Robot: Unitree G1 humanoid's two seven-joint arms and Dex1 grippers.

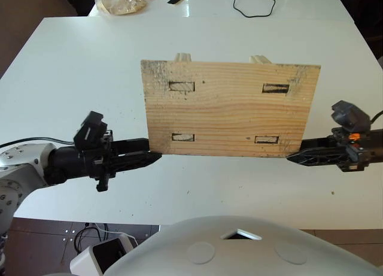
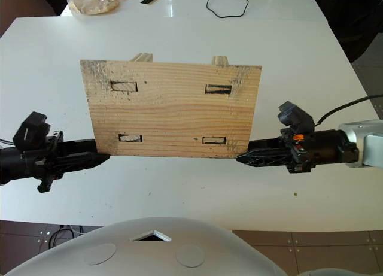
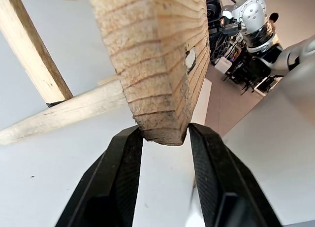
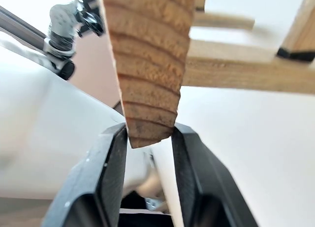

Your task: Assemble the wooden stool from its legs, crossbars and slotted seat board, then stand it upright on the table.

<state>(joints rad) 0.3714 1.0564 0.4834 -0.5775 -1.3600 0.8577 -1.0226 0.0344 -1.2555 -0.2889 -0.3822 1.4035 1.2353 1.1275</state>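
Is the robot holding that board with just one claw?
No, the left gripper and right gripper each pinch a near corner of the seat board.

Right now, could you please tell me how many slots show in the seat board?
4 slots in the seat board: far left, far right, near left, near right. None seems hidden.

We see the seat board [image 1: 230,108] covering nearly all of the frame beneath it, with just two leg ends [image 1: 183,57] peeking past its far edge. Its four slots [image 1: 181,86] have pale wood ends in them. At the far end of the table [image 1: 72,66], the bag [image 1: 121,0] and black cable [image 1: 254,3] are cut off by the picture's top edge.
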